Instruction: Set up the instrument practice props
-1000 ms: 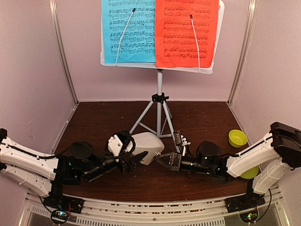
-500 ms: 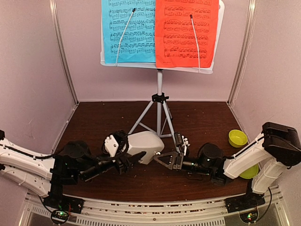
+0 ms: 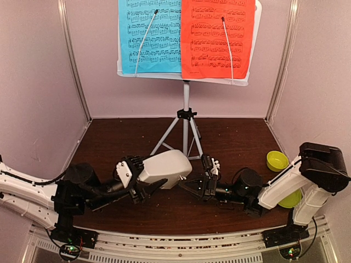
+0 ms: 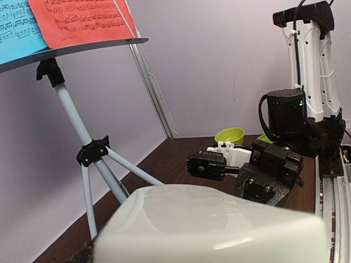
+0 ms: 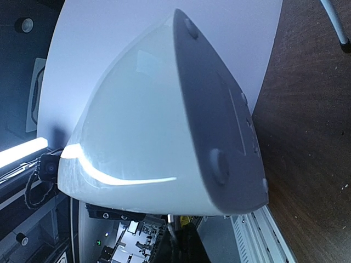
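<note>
Item: white metronome, held upright above the worktop's front centre, base toward the table.
Handling: likely light, with a rigid, glossy shell; the tapered flanks may slip, so grip low near the base.
Left claw: spread wide, clasping the metronome.
Right claw: pinched closed, holding the metronome's silver winding key.
Obstructions: tripod legs close behind; green dish well to the right.

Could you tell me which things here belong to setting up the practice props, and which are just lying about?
Job: music stand, blue sheet, red sheet, white metronome.
Lying about: far green dish, near green dish.
</note>
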